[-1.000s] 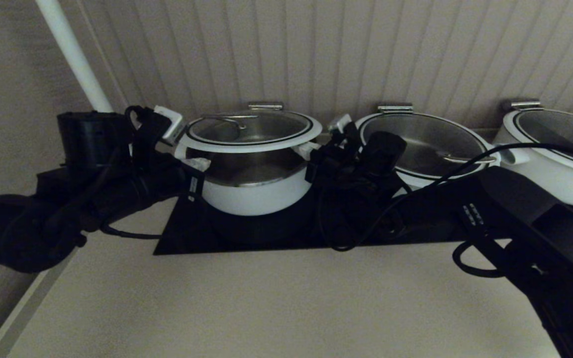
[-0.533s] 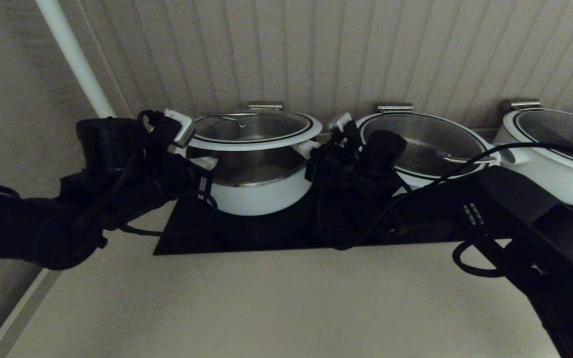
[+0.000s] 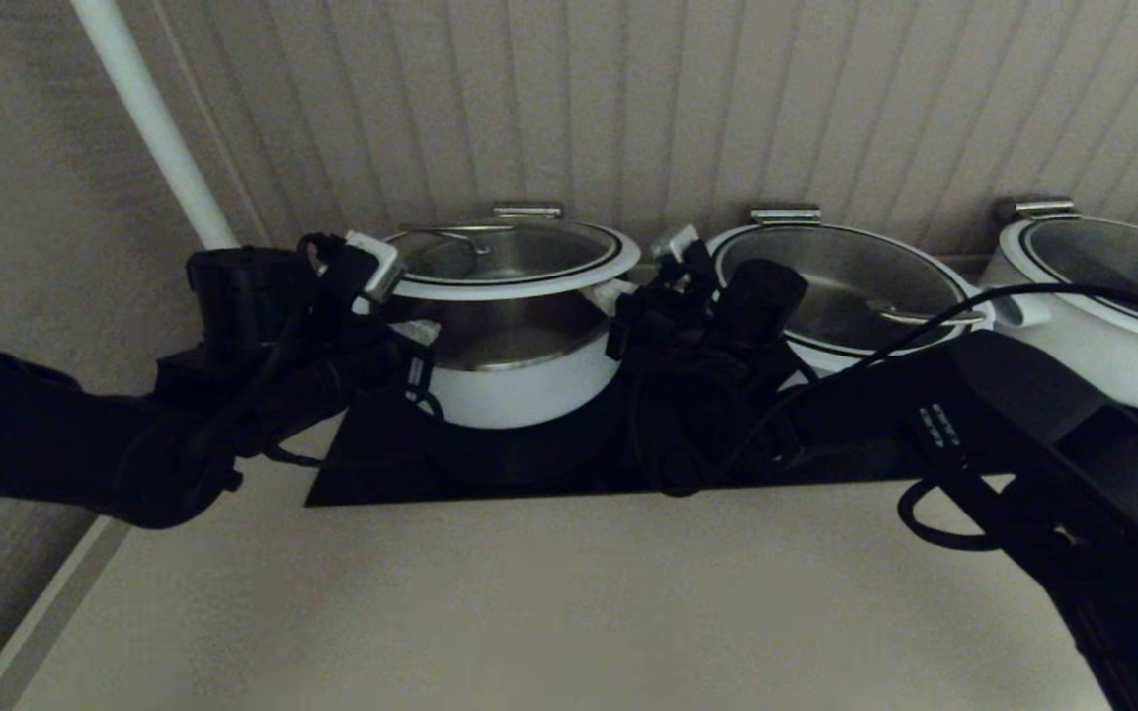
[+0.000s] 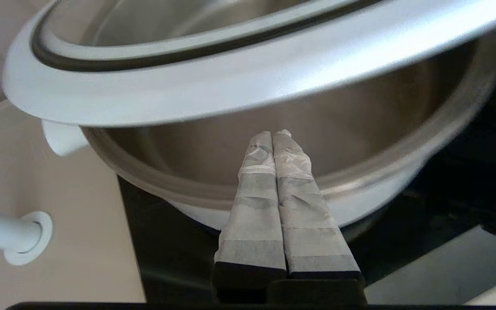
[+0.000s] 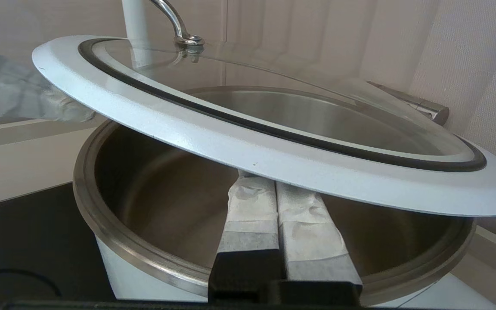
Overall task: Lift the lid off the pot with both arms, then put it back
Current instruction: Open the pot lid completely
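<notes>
The glass lid (image 3: pixel 510 259) is tilted up on the small white pot (image 3: pixel 515 370), which sits on a black cooktop (image 3: pixel 569 464) at the far side of the counter (image 3: pixel 569 602), against a ribbed wall panel (image 3: pixel 688 99). The left gripper (image 4: pixel 277 134) reaches in from the left with its taped fingers (image 4: pixel 254 202) pressed together, their tips under the lid's white rim and over the pot's steel mouth. The right gripper (image 5: pixel 269 183) comes in from the right, jaws likewise pressed together, its tips beneath the rim on that side. In the right wrist view the lid tilts, and the curved steel handle (image 5: pixel 175 23) stands on top. Two wider lidded pots (image 3: pixel 846 286) (image 3: pixel 1112 306) stand to the right. A white pipe (image 3: pixel 149 118) rises at far left.
</notes>
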Controlling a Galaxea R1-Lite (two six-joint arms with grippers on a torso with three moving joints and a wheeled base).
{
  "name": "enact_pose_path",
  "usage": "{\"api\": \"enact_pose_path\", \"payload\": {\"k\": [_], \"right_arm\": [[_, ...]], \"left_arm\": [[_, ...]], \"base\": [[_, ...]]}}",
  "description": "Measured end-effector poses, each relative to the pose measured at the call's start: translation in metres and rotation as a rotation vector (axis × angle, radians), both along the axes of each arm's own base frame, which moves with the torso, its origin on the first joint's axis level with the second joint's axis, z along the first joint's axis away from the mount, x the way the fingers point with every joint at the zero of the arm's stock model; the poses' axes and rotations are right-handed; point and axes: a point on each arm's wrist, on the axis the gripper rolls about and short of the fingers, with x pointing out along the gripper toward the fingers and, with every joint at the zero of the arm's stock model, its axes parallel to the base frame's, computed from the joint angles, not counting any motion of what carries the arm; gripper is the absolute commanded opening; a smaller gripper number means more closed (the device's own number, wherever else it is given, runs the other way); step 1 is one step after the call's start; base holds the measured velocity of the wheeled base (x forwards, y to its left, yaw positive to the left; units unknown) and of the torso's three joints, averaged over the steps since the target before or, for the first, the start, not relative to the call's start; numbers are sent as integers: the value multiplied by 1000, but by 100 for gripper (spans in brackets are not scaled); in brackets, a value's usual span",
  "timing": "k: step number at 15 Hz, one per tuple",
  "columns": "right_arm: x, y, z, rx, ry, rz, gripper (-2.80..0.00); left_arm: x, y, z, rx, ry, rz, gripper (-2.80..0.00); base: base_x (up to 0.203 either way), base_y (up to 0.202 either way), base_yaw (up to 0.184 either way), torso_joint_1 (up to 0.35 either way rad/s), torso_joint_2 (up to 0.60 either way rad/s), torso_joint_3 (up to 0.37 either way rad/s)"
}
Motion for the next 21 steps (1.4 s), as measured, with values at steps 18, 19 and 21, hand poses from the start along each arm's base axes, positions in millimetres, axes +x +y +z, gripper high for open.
{"api": "enact_pose_path", "payload": {"k": [18, 19, 21], "right_arm": [[-1, -2, 6, 4, -9, -2, -280], [-2, -2, 7, 5, -12, -3, -280], [-3, -5, 11, 7, -16, -7, -280]], "left_arm": [[30, -8, 20, -22, -94, 47, -280], [31, -8, 22, -24, -101, 47, -280], [33, -9, 26, -29, -117, 47, -280]], "base": [[0, 0, 0, 0, 0, 0], [0, 0, 0, 0, 0, 0], [0, 0, 0, 0, 0, 0]]}}
